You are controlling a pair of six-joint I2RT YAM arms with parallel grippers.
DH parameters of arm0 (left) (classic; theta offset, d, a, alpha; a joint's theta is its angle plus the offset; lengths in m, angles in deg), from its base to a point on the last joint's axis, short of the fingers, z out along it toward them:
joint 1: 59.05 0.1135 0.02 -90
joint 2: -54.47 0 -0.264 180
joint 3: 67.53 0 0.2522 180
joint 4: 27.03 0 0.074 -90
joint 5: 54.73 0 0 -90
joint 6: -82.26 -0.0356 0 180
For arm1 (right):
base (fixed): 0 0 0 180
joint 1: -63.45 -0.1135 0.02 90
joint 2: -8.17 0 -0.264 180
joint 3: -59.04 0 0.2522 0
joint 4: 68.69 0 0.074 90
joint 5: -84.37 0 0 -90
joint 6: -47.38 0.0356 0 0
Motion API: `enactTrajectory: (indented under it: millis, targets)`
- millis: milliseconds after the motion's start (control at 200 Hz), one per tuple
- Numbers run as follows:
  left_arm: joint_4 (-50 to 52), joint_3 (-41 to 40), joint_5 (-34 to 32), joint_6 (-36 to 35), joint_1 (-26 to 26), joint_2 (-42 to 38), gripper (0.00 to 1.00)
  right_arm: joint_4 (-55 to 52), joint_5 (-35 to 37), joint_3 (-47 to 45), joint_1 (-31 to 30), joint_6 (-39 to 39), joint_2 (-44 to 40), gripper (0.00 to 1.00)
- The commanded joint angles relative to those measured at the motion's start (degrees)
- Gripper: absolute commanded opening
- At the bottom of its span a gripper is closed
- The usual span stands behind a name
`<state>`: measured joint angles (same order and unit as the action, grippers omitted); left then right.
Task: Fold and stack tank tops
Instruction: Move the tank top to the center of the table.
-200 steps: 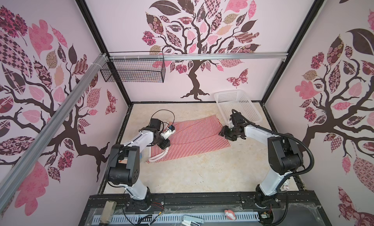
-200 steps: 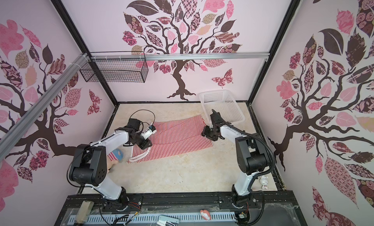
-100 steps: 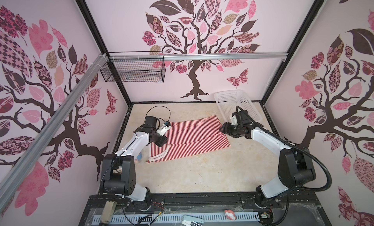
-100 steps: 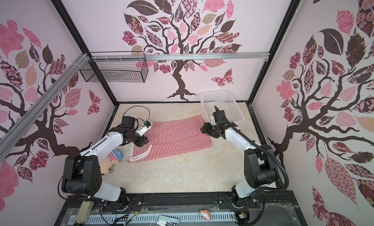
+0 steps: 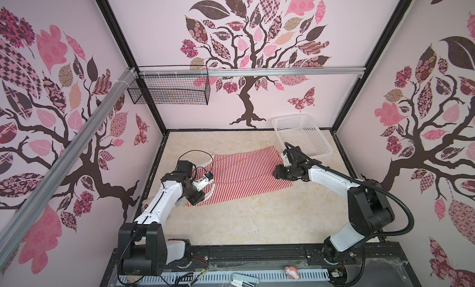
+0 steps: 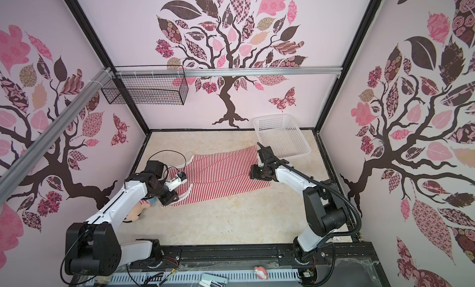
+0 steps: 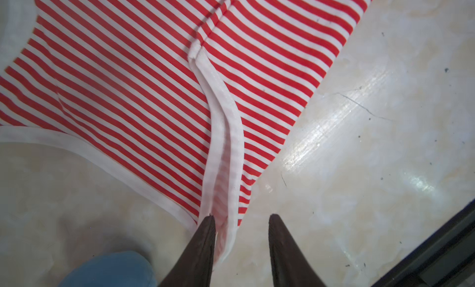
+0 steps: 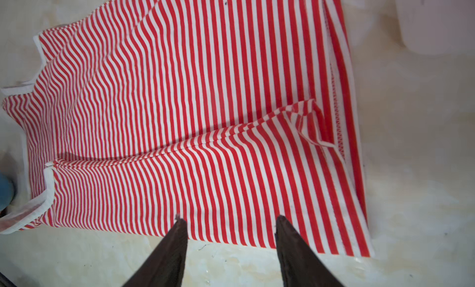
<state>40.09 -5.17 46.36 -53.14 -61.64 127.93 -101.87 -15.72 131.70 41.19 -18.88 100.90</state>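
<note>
I run a left arm (image 5: 159,203) and right arm (image 5: 331,180): white shells, black joints, a ribbed black cable (image 5: 412,218), dark tapered pincer fingers (image 7: 200,252).

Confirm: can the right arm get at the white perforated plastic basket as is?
Probably yes: the basket stands just beyond the right arm, nothing between, and its jaws are open, holding nothing.
</note>
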Motion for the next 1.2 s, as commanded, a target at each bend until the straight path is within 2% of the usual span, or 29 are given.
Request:
enactTrajectory:
  millis: [0, 340, 635, 1196]
  targets:
    - [3.72, -0.46, 0.35, -3.68, 0.39, 0.47, 0.37, -0.44, 0.58, -0.11, 0.11, 0.03, 1.14, 0.58]
    - [3.16, -1.14, -1.51, -7.84, 2.89, 7.51, 0.35, -1.01, 0.73, 0.0, 0.06, 0.68, 0.96, 0.58]
    - [-0.19, 2.44, 0.42, -8.17, 9.56, 13.4, 0.35, -1.24, 0.77, 0.36, 0.11, 0.68, 1.2, 0.58]
    - [-4.75, -0.15, -2.0, -9.09, 10.76, 18.14, 0.37, -0.66, 4.23, 0.41, 0.2, 0.68, 4.83, 0.61]
